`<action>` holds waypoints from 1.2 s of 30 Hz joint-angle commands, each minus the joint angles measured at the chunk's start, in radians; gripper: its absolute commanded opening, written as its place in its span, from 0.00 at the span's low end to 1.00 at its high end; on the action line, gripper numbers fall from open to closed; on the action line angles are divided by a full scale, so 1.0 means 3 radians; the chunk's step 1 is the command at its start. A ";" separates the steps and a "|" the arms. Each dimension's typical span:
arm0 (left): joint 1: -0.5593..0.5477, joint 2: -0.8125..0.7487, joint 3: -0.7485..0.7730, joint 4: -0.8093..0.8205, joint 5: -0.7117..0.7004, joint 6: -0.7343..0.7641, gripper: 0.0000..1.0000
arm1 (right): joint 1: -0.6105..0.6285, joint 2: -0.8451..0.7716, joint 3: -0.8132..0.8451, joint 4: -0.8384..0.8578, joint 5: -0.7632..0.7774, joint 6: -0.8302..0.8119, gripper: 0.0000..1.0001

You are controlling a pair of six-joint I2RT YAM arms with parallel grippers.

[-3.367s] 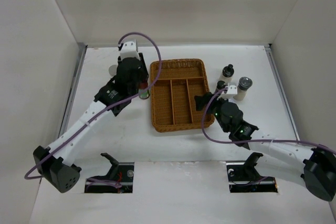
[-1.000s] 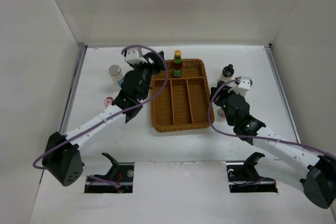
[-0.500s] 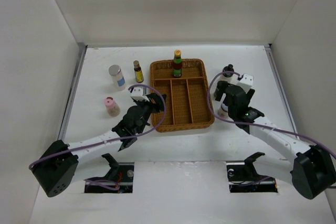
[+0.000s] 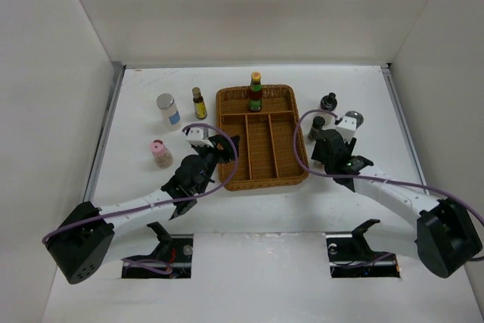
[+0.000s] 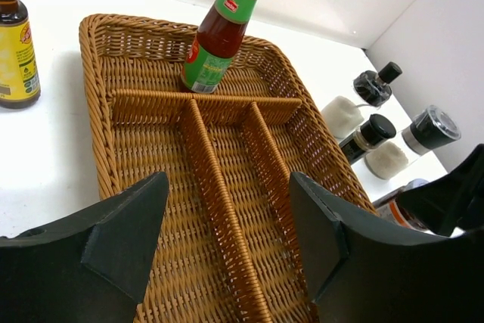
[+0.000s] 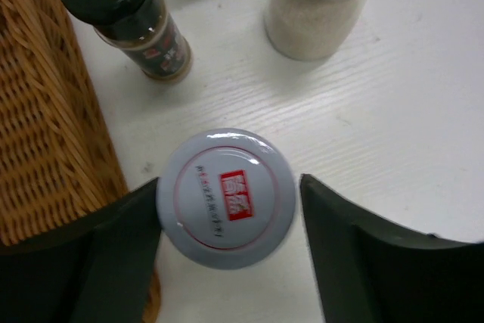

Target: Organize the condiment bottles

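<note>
The orange-capped sauce bottle [image 4: 255, 92] stands in the back compartment of the wicker tray [image 4: 227, 163]; the left wrist view shows it too [image 5: 218, 34]. My left gripper [image 4: 220, 144] [image 5: 228, 187] hangs open and empty over the tray's near part. My right gripper [image 4: 327, 155] [image 6: 227, 187] is open, its fingers straddling a white-lidded jar [image 6: 225, 197] that stands beside the tray's right edge. Behind it stand two black-capped bottles [image 4: 328, 101] [image 4: 317, 125] and the grey-lidded shaker [image 4: 352, 120]. The silver-lidded jar [image 4: 166, 109], yellow-label bottle [image 4: 199, 103] and pink-lidded jar [image 4: 158, 152] stand left of the tray.
White walls close the table on three sides. The tray's three long front compartments hold nothing. The right arm's purple cable loops over the tray's right rim [image 4: 299, 149].
My left arm has let go of the sauce bottle in the tray's back compartment and drawn back to the tray's front left. My right gripper has moved over the white-lidded jar.
</note>
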 commanded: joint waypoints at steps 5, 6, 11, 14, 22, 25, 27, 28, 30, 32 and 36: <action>0.0026 -0.0110 -0.0051 0.0205 0.0007 -0.0038 0.63 | 0.0257 -0.0152 0.0085 0.0444 0.0538 -0.0241 0.46; 0.0026 -0.0111 -0.0056 0.0205 0.0007 -0.0043 0.63 | 0.0334 -0.0224 0.0146 0.0424 0.0671 -0.0328 0.45; 0.0037 -0.0070 -0.0041 0.0220 0.0007 -0.0048 0.64 | 0.0646 -0.0444 0.0657 0.0372 0.0776 -0.0579 0.46; 0.0042 -0.0029 -0.0051 0.0261 0.0007 -0.0048 0.64 | 0.0595 -0.0129 0.1041 0.0658 0.0393 -0.0651 0.46; 0.0052 -0.0034 -0.0107 0.0271 -0.0034 -0.0048 0.64 | 0.0197 0.1328 0.1976 0.1671 -0.0359 -0.0952 0.46; 0.0052 -0.0044 -0.0112 0.0271 -0.0034 -0.0054 0.64 | 0.0104 0.1733 0.2365 0.1677 -0.0503 -0.0983 0.46; 0.0057 -0.0044 -0.0112 0.0276 -0.0034 -0.0054 0.64 | 0.0048 0.1958 0.2595 0.1621 -0.0610 -0.0983 0.46; 0.0057 -0.0044 -0.0112 0.0276 -0.0034 -0.0054 0.64 | 0.0023 0.2060 0.2697 0.1590 -0.0666 -0.0978 0.47; 0.0057 -0.0044 -0.0117 0.0276 -0.0034 -0.0059 0.64 | -0.0008 0.2214 0.2846 0.1539 -0.0718 -0.0978 0.47; 0.0057 -0.0019 -0.0112 0.0276 -0.0034 -0.0059 0.64 | -0.0024 0.2342 0.2959 0.1498 -0.0728 -0.0973 0.47; 0.0057 0.0038 -0.0102 0.0287 -0.0034 -0.0059 0.64 | -0.0054 0.2506 0.2964 0.1482 -0.0728 -0.0952 0.50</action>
